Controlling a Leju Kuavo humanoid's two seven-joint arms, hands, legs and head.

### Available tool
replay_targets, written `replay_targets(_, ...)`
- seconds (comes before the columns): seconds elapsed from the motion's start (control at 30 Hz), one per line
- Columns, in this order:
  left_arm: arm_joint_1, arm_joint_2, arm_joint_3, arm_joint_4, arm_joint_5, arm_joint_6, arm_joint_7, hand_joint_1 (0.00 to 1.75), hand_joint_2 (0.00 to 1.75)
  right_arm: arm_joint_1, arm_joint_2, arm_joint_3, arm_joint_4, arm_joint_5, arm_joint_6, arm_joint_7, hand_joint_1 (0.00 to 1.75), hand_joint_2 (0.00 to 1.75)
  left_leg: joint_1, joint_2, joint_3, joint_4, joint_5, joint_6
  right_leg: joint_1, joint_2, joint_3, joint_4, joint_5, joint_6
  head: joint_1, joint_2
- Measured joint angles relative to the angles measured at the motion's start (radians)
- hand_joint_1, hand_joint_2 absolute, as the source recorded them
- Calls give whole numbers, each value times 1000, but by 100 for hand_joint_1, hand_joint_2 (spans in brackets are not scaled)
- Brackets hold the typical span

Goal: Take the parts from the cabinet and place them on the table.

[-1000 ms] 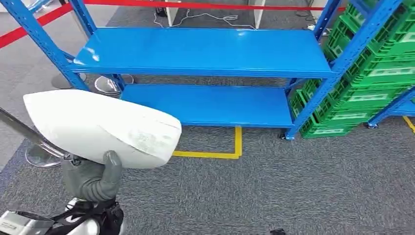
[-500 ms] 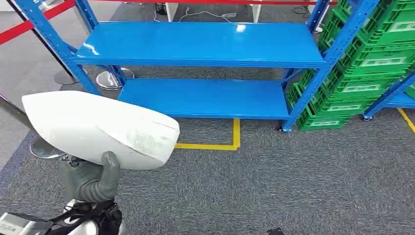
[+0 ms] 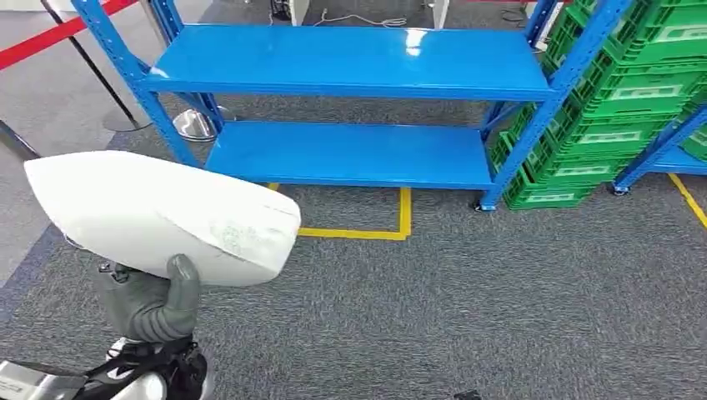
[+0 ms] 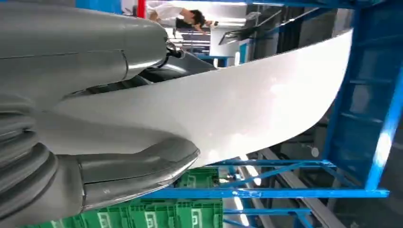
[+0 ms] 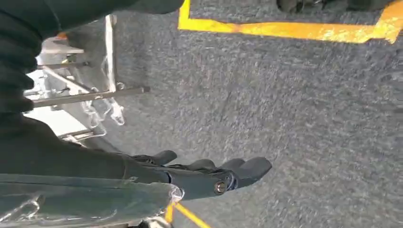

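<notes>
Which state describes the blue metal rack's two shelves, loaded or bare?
Bare. In the head view, both shelves of the blue metal rack show unbroken blue surfaces. The large white curved part is off the rack, gripped by the left hand.

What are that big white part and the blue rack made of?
White part: probably moulded plastic, smooth and semi-gloss, showing soft highlights on its curved shell; the left hand holds it. Rack: looks like painted steel, with glossy blue shelves reflecting lamps and perforated uprights.

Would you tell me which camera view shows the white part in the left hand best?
The head view: the whole white part shows there, with the left hand gripping it from beneath. The left wrist view shows just one curved side, close up; the right wrist view looks at carpet.
</notes>
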Motion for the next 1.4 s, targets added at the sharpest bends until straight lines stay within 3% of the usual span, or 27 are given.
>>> replay_targets(0.07, -3, 0, -3, -5, -2, 8, 0, 175, 175, 0, 0, 0, 0, -3, 6, -2, 0, 175, 4, 1, -1, -5, 17, -10, 4, 2, -12, 11, 11, -9, 1, 0)
replay_targets(0.1, -2, 0, -4, -6, -6, 21, 0, 175, 175, 3, 0, 0, 0, -10, 19, -8, 0, 175, 2, 0, -3, -3, 21, -15, -2, -1, -17, 6, 22, -21, 1, 0)
replay_targets(0.13, -2, 0, -4, -6, -6, 29, 0, 175, 175, 3, 1, -1, 0, -19, 30, -12, 0, 175, 3, -1, -11, 8, -5, -22, -4, -3, -21, 6, 30, -26, 0, 0)
replay_targets(0.17, -2, 0, -5, -8, -6, 35, 0, 175, 175, 2, 0, -2, 0, -27, 41, -18, 0, 175, 5, -1, -27, 54, -61, -29, -5, -4, -29, 6, 38, -34, -6, 0)
replay_targets(0.23, -2, 2, -5, -8, -1, 37, 0, 175, 175, 0, 0, -4, 0, -35, 68, -28, 0, 175, 9, -1, -80, 210, -163, -38, -4, -4, -45, 7, 56, -38, -7, 0)
replay_targets(0.27, -2, 3, -5, -8, 0, 37, 0, 175, 175, 2, 0, -5, 0, -38, 74, -30, 0, 175, 9, -1, -102, 279, -185, -40, -4, -4, -56, 8, 64, -37, -7, 0)
replay_targets(0.3, -2, 3, -5, -8, 0, 37, 0, 175, 175, 3, 0, -7, 0, -40, 78, -31, 0, 175, 9, -1, -106, 311, -181, -41, -4, -4, -66, 10, 70, -37, -7, 0)
replay_targets(0.33, -2, 5, -5, -8, 0, 37, 0, 175, 175, 5, 0, -8, 0, -42, 82, -32, 0, 175, 9, -1, -85, 295, -159, -40, -4, -4, -75, 11, 75, -35, -7, 0)
replay_targets(0.4, -3, 5, -5, -9, 1, 37, 0, 175, 175, 5, 0, -8, 0, -42, 84, -33, 0, 175, 9, -1, 17, 143, -92, -34, -4, -3, -86, 15, 81, -32, -8, 0)
replay_targets(0.43, -3, 5, -6, -11, 0, 36, 0, 175, 175, 4, 0, -8, 0, -42, 84, -33, 0, 175, 9, -1, 77, 54, -73, -31, -4, -2, -87, 18, 83, -29, -7, 0)
replay_targets(0.47, -6, 5, -6, -13, 0, 36, 0, 175, 175, 4, 0, -9, 0, -42, 84, -33, 0, 175, 7, -2, 110, 6, -84, -26, 3, -2, -98, 21, 82, -25, -8, 0)
replay_targets(0.6, -6, 5, -7, -14, 3, 39, 0, 175, 175, 2, 0, -9, 0, -40, 87, -39, 0, 175, 10, -2, 94, -10, -83, -3, 3, -3, -108, 28, 95, -5, -6, 0)
replay_targets(0.63, -6, 4, -7, -14, 14, 41, 0, 175, 175, 3, 0, -9, 0, -42, 87, -44, 0, 175, 13, -1, 92, -12, -78, 3, 1, 0, -118, 43, 80, 3, -5, 0)
replay_targets(0.67, -4, 1, -5, -14, 24, 41, 0, 175, 175, 4, 0, -10, 0, -43, 90, -49, 0, 175, 13, -1, 89, -12, -75, 9, 0, -1, -136, 83, 46, 10, 1, 0)
replay_targets(0.73, 2, -2, 2, -14, 32, 39, 0, 175, 175, 4, 0, -10, 0, -50, 88, -57, 0, 175, 13, 1, 78, -11, -69, 15, -2, 0, -205, 248, -42, 17, 1, 0)
replay_targets(0.77, 5, -3, 8, -14, 32, 39, 0, 175, 175, 4, 0, -11, 0, -52, 85, -60, 0, 175, 13, 1, 72, -10, -66, 16, -2, -1, -236, 319, -69, 20, 2, 0)
replay_targets(0.8, 10, -5, 15, -13, 33, 39, 0, 175, 175, 6, 0, -11, 0, -55, 85, -60, 0, 175, 13, 1, 68, -10, -63, 16, -3, -1, -248, 354, -74, 20, 2, 0)
replay_targets(0.83, 14, -6, 21, -12, 35, 38, 0, 175, 175, 8, 0, -13, 0, -57, 83, -60, 0, 175, 13, 1, 65, -9, -60, 15, -3, -1, -234, 337, -56, 20, 2, 0)
replay_targets(0.87, 16, -9, 23, -11, 40, 37, 0, 175, 175, 9, 0, -16, 0, -58, 82, -60, 0, 175, 13, 0, 64, -8, -59, 13, -3, -1, -202, 281, -22, 19, 2, 0)
replay_targets(0.93, 20, -14, 29, -6, 54, 39, 0, 175, 175, 8, 0, -19, 0, -60, 81, -60, 0, 175, 14, -2, 63, -3, -56, 8, -8, -1, -98, 92, 63, 18, 2, 0)
replay_targets(0.97, 21, -20, 37, -2, 59, 48, 0, 175, 175, 6, 2, -19, 0, -60, 80, -60, 0, 175, 7, -2, 60, 0, -55, 1, -8, 2, -76, 44, 51, 21, 3, 0)
replay_targets(1.13, 27, -48, 52, 22, 70, 105, 0, 175, 175, 10, 4, -28, 0, -63, 72, -60, 0, 175, 8, -2, 38, 12, -49, -23, -11, 6, -93, 42, 70, -17, 1, 0)
replay_targets(1.17, 27, -50, 54, 26, 71, 114, 4, 175, 175, 9, 3, -29, 0, -66, 67, -62, 0, 175, 7, -2, 25, 42, -80, -30, -11, 6, -97, 41, 73, -23, -2, 0)
replay_targets(1.27, 29, -52, 67, 51, 85, 133, 29, 175, 175, 9, 4, -34, 0, -74, 38, -98, 0, 175, 10, -2, -72, 265, -199, -39, -10, 5, -112, 42, 81, -32, -8, 0)
replay_targets(1.3, 31, -52, 69, 60, 75, 148, 26, 175, 175, 10, 4, -34, 0, -78, 16, -122, 0, 175, 10, -2, -94, 316, -212, -39, -9, 5, -116, 42, 84, -32, -8, 0)
replay_targets(1.33, 31, -51, 74, 66, 58, 155, 21, 175, 175, 12, 4, -34, 0, -83, -7, -154, 0, 175, 10, -2, -89, 313, -198, -38, -9, 5, -119, 42, 86, -32, -8, 0)
replay_targets(1.4, 25, -40, 72, 74, 14, 117, 20, 175, 175, 12, 7, -35, 0, -91, -35, -237, 0, 175, 9, -2, -21, 193, -124, -30, -8, 6, -120, 43, 88, -29, -8, 0)
